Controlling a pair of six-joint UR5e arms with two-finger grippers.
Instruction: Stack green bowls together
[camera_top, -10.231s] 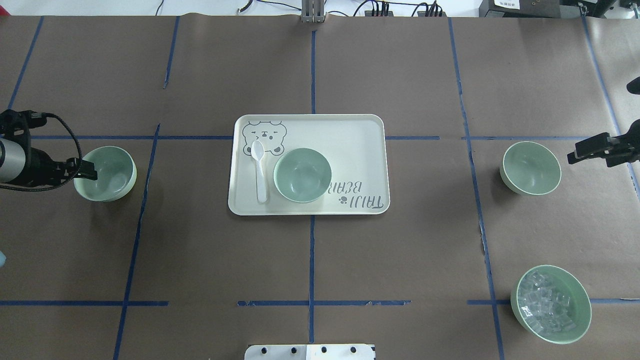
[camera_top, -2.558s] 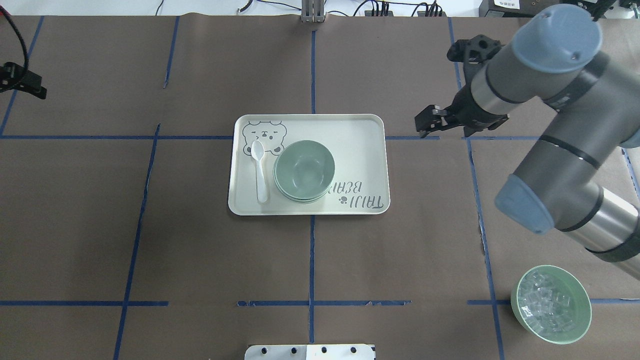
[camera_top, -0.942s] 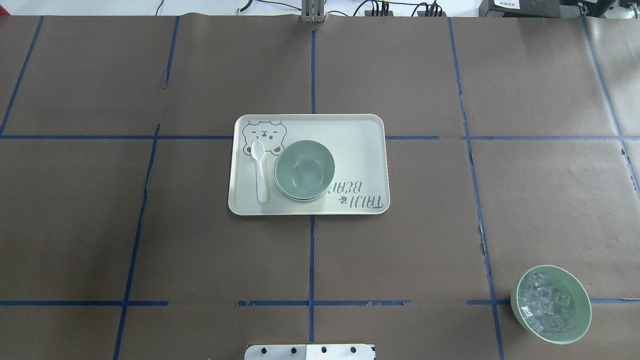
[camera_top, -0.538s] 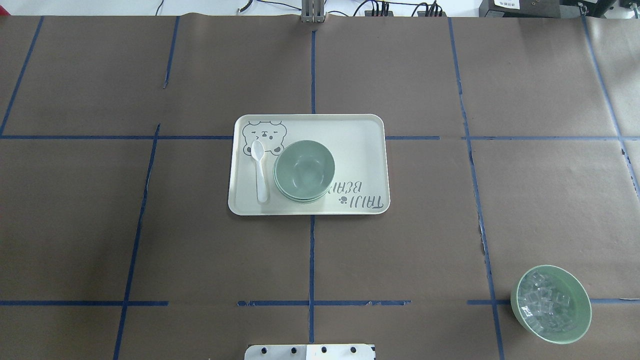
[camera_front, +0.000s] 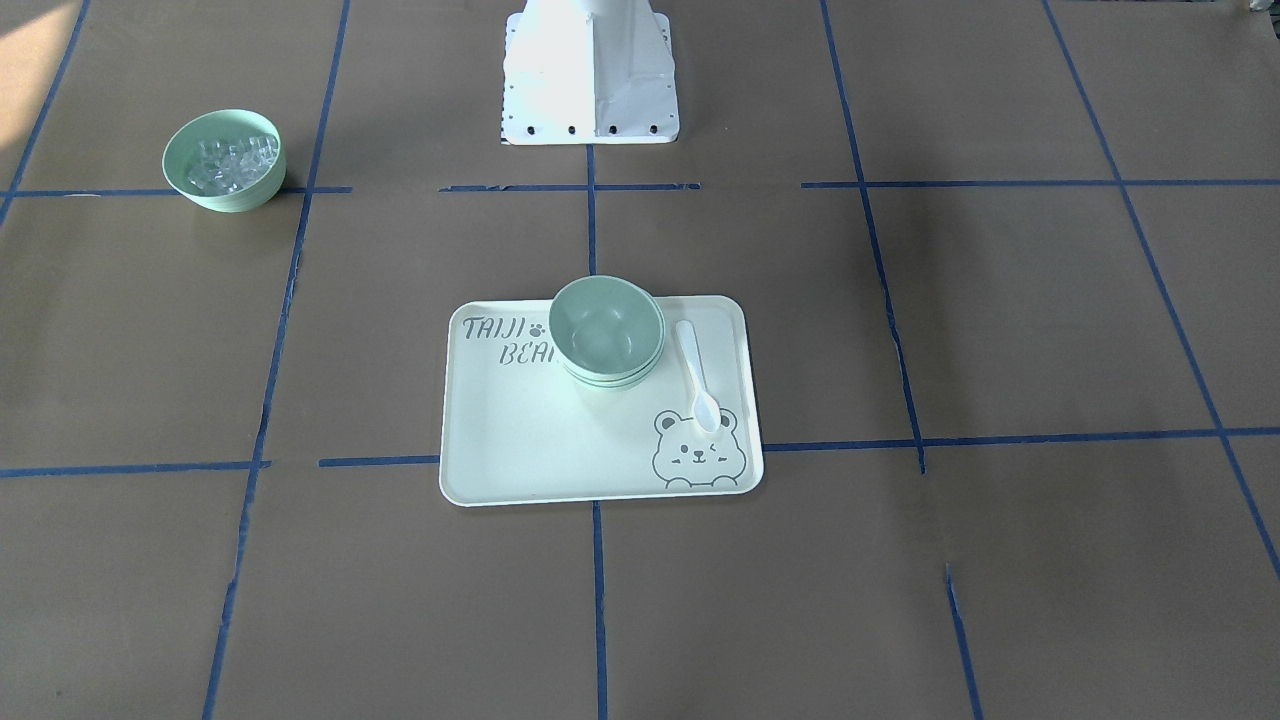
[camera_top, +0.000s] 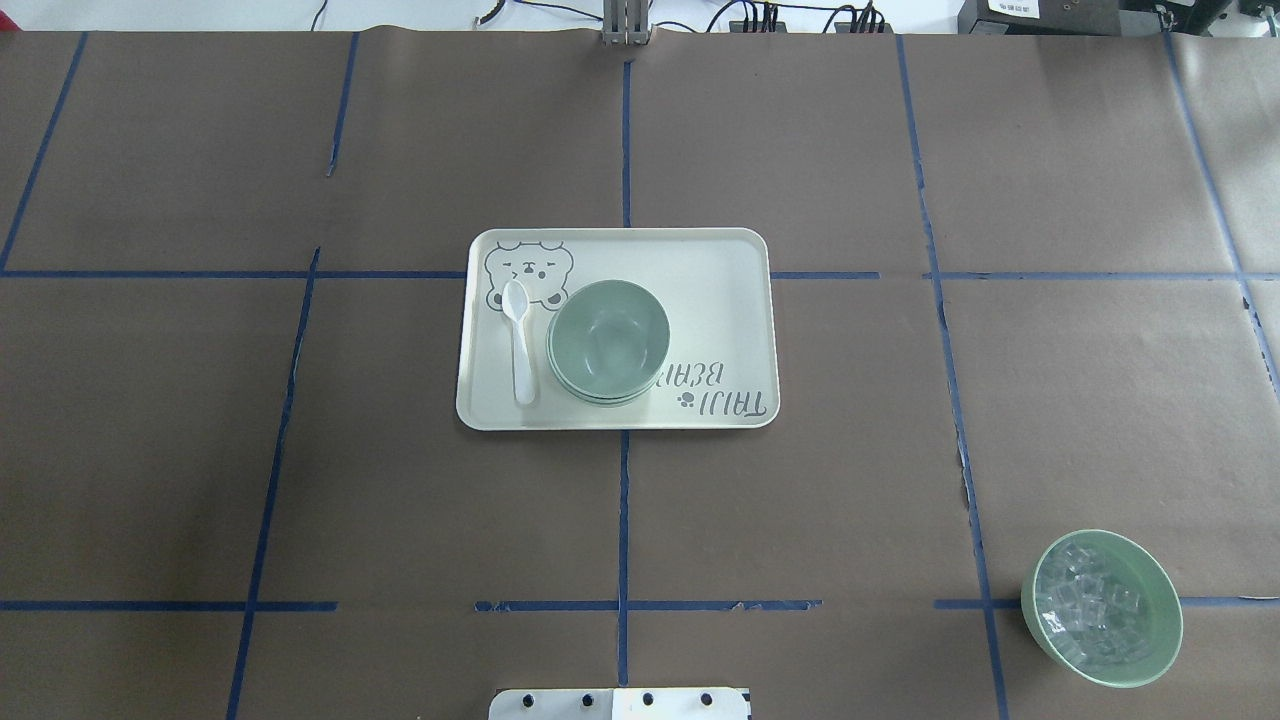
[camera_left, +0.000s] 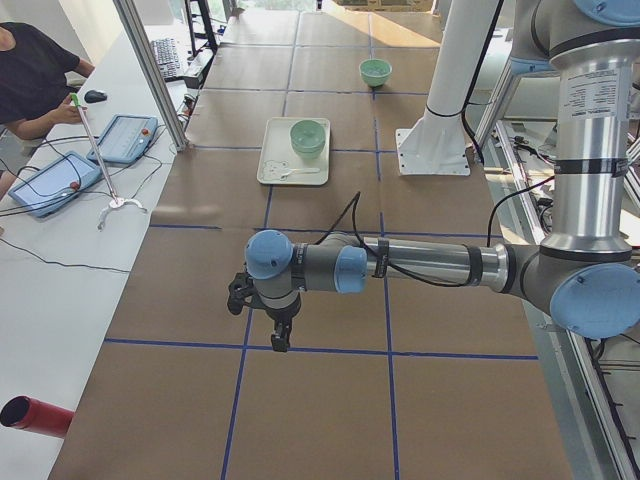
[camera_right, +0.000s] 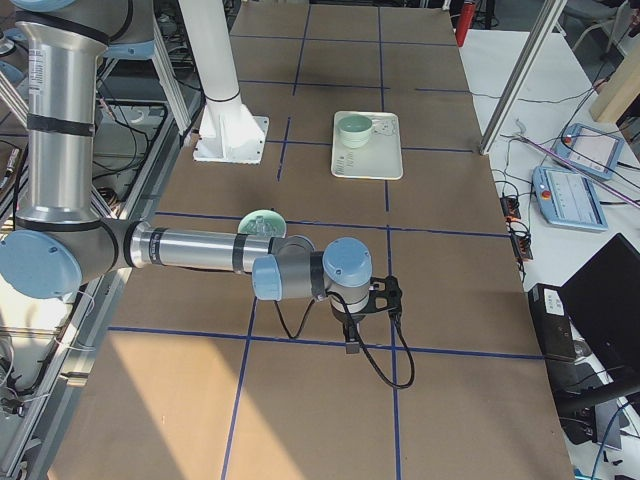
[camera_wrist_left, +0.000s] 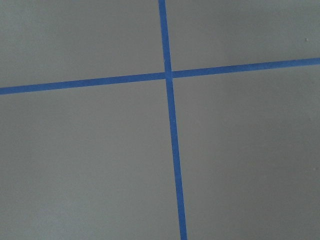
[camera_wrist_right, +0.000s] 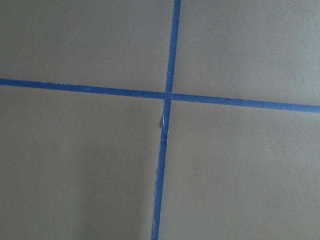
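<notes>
A wide table (camera_top: 800, 480) is covered in brown paper, marked into squares by blue tape lines (camera_top: 623, 520). Along its far side runs a white bench (camera_left: 50, 300) behind slanted aluminium posts (camera_left: 152, 75), carrying blue-edged tablets (camera_right: 568, 195) and cables. A sunlit patch (camera_right: 170, 400) lies on the paper at the right end.

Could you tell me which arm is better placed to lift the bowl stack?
Right, narrowly: left gripper and right gripper both hang far off, but the spoon lies left of the bowl stack; right of it is bare tray.
</notes>
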